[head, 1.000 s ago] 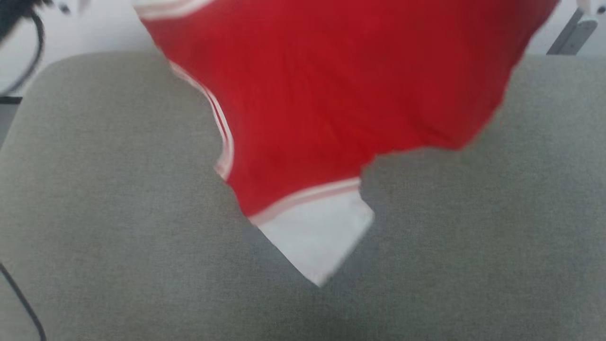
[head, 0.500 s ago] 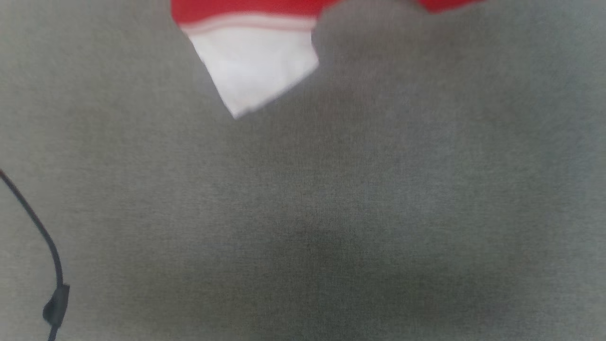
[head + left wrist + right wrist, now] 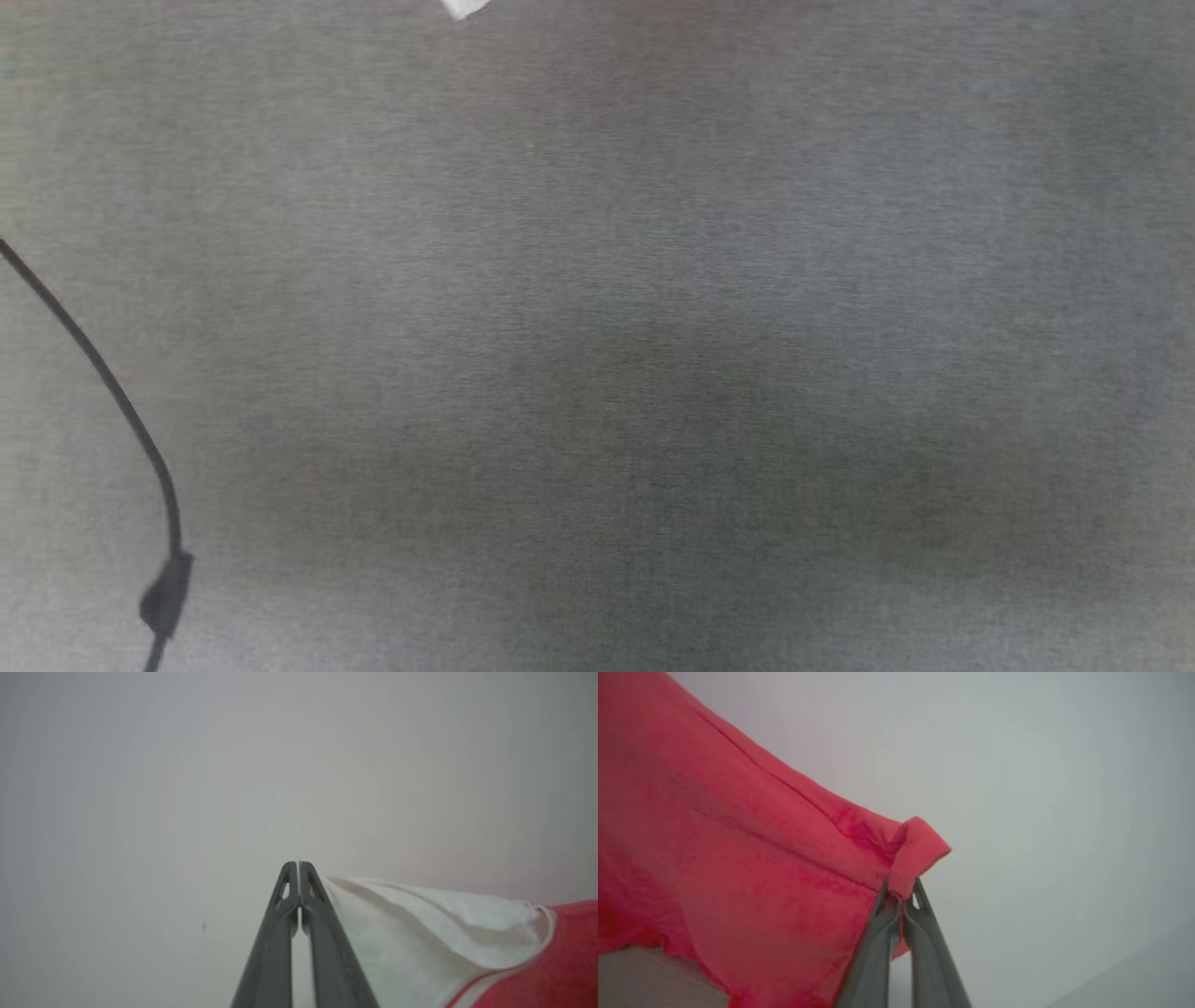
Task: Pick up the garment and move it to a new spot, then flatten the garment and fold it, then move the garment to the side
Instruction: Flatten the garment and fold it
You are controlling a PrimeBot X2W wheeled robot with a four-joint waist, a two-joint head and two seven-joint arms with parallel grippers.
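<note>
The garment hangs in the air between my two grippers. In the right wrist view, my right gripper (image 3: 902,891) is shut on a folded red corner of the garment (image 3: 752,858), whose red body spreads to the left. In the left wrist view, my left gripper (image 3: 298,864) is shut, and the garment's white sleeve (image 3: 420,924) with striped trim and red cloth runs off from its right finger. The tip of the white sleeve (image 3: 459,9) pokes into the top edge of the head view.
A grey fabric cushion surface (image 3: 597,336) lies below. A black cable (image 3: 112,392) with a small clip crosses its left side. The wrist views look toward a plain pale wall.
The head view has swung down over the cushion, so the garment has slid up out of the picture to just a sleeve tip. The cushion's far edge has left the view.
</note>
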